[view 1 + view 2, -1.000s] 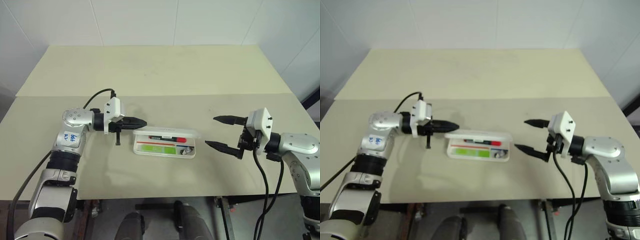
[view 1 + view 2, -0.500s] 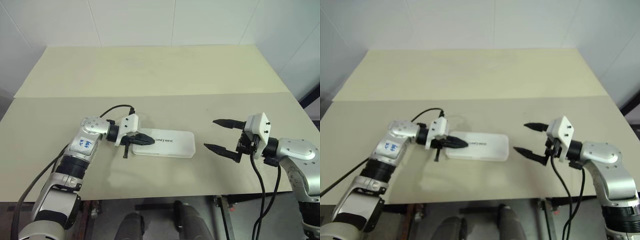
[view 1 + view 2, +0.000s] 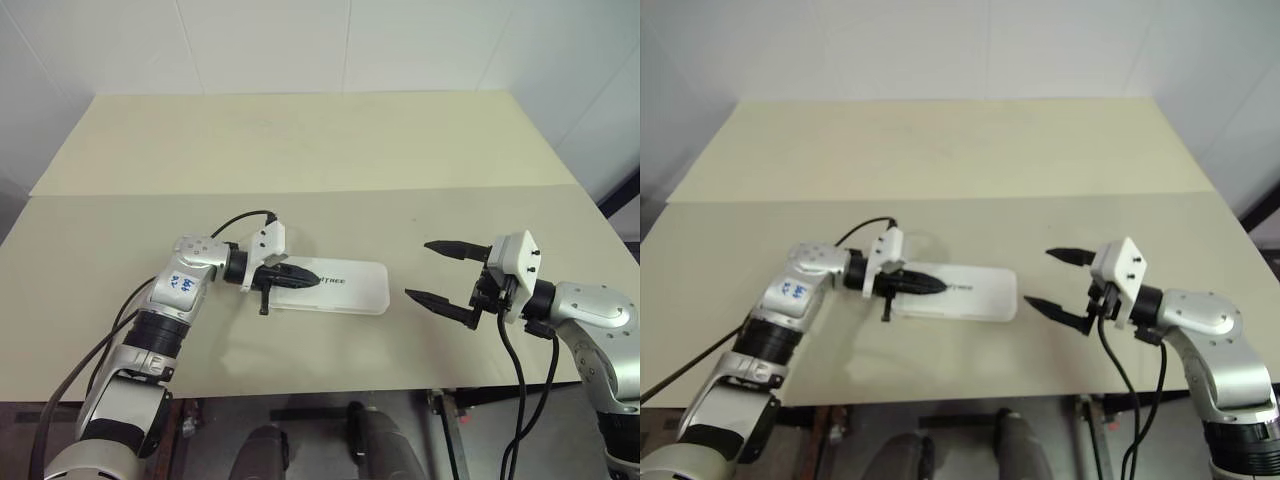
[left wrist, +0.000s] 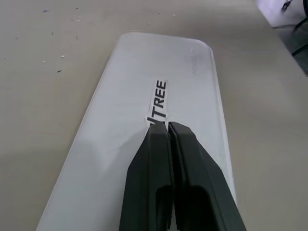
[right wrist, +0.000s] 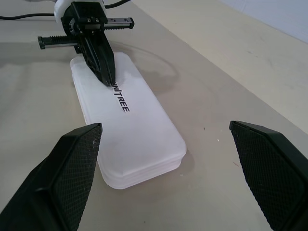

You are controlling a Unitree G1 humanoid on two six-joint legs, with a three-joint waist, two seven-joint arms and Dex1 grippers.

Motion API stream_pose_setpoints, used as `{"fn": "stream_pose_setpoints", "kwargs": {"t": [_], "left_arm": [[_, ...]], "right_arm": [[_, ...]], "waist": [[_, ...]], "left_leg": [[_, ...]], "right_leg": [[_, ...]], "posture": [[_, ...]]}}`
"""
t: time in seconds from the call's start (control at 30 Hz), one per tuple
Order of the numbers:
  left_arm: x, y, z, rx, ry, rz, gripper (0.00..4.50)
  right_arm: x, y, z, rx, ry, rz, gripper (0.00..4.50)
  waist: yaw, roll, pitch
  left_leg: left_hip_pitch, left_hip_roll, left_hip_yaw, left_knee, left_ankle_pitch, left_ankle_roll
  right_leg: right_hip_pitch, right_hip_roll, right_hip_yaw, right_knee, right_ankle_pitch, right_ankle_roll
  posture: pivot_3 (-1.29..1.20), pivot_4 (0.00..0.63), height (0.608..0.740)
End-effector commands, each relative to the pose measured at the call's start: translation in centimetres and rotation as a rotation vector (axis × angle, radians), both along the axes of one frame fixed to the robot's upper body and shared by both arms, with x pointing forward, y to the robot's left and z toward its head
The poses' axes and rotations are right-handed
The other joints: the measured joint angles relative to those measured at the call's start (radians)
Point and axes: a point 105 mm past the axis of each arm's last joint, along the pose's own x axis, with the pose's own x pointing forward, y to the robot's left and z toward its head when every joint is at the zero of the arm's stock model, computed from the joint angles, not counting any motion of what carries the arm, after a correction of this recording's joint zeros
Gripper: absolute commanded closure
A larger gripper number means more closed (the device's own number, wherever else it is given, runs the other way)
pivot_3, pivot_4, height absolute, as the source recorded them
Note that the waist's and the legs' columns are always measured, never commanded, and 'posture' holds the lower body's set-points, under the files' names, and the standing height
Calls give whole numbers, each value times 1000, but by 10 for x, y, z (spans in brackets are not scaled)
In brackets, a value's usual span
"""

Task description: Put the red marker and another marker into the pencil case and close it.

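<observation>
1. Now the pencil case (image 3: 335, 288) lies flat on the beige counter (image 3: 320, 150) with its lid down, between the two arms and nearer the left one.
2. With the lid down, whatever is inside the case is hidden, so neither marker can be made out.
3. The left pincer (image 3: 308, 278) has its two black fingers pressed together, holding nothing; its tips sit on the lid near the middle of the case.
4. From the left wrist view the closed fingertips (image 4: 166, 129) cover the start of the black lettering (image 4: 159, 98) printed on the lid, so just its last letters can be read.
5. The right pincer (image 3: 436, 270) hangs above the counter just off the right end of the case, apart from it, its fingers spread wide with nothing between them.
6. From the right wrist view the two broad fingers (image 5: 77, 163) are cut off by the picture's lower edge.
</observation>
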Motion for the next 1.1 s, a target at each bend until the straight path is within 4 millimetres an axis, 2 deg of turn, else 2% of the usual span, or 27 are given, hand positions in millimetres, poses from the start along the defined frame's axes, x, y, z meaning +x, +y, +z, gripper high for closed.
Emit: {"fn": "stream_pose_setpoints", "kwargs": {"t": [0.03, 0.07, 0.13, 0.27, 0.37, 0.6, 0.63, 0.93, 1.1], "left_arm": [[1, 26, 34, -106, -110, 80, 4474], [2, 30, 37, -122, -126, 96, 4474], [0, 51, 46, -171, -173, 157, 4474], [-14, 80, 59, -269, -226, 206, 3647], [-32, 88, 59, -315, -228, 197, 2576], [-40, 89, 56, -348, -266, 249, 141], [-42, 91, 57, -354, -284, 251, 24], [-36, 81, 58, -331, -297, 233, 24], [-36, 84, 52, -287, -302, 255, 24]], "right_arm": [[2, 2, 6, 14, -32, 20, 0], [3, 2, 6, 14, -32, 21, 0], [6, 1, 6, 16, -31, 19, 0], [10, -1, 5, 21, -34, 15, 0], [13, -2, 8, 32, -48, 16, 0], [13, -7, 12, 25, -48, 37, 0], [13, -8, 13, 18, -48, 41, 0], [12, -43, 29, -53, -53, 20, 0], [16, -44, 30, -77, -53, 25, 0]], "waist": [[-1, 0, 0], [1, 0, 0], [4, 0, 0], [5, 0, 0], [5, 0, 0], [11, 0, 0], [9, 0, 0], [6, 0, 0], [2, 0, 0]], "left_leg": [[0, 0, 0, 0, 0, 0], [1, 0, 0, 0, 0, 0], [1, 0, -1, -1, 0, 0], [1, 0, -1, -1, 0, 0], [0, 0, -1, -1, 0, 0], [0, 0, -1, -1, 0, 0], [0, 0, -1, -1, 0, 0], [1, 0, 0, -1, 0, 0], [1, 0, 1, -1, 0, 0]], "right_leg": [[0, 0, 0, 0, 0, 0], [0, 0, 0, 0, 0, -1], [0, 0, -1, 1, -1, -2], [0, 0, -1, 1, -1, -2], [0, -1, -1, 1, -1, -1], [0, -2, -1, 0, 0, -1], [0, -2, -1, 0, 0, -1], [0, -1, -1, 0, -1, -1], [0, -1, -1, 0, -1, -1]], "posture": [[0, 150, 740], [0, 150, 740], [0, 150, 740], [0, 150, 740], [0, 150, 740], [0, 150, 740], [0, 150, 740], [0, 150, 740], [0, 150, 740]]}}
